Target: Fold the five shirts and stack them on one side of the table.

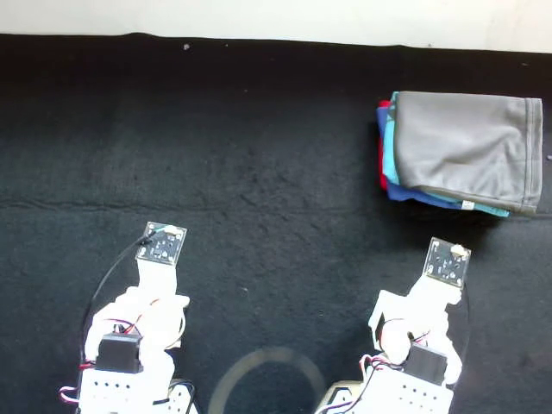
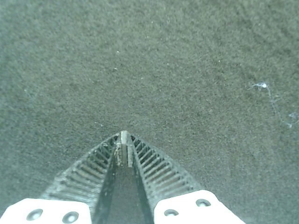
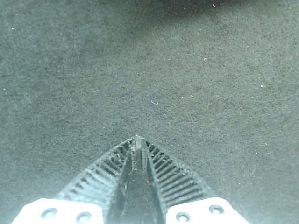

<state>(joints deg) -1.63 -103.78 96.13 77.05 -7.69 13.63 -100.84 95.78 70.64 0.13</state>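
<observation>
A stack of folded shirts (image 1: 461,153) lies at the right back of the table, a grey one on top with teal, blue and red edges showing beneath. Both arms sit folded back at the near edge. The left arm (image 1: 161,244) is at the near left, well away from the stack. The right arm (image 1: 448,261) is just in front of the stack. My left gripper (image 2: 123,136) is shut over bare black cloth with its tips together. My right gripper (image 3: 138,139) is shut too, with nothing in it.
A black cloth (image 1: 259,155) covers the whole table. Its far edge meets a pale wall (image 1: 259,17). The arms' white bases and wires (image 1: 129,371) stand along the near edge.
</observation>
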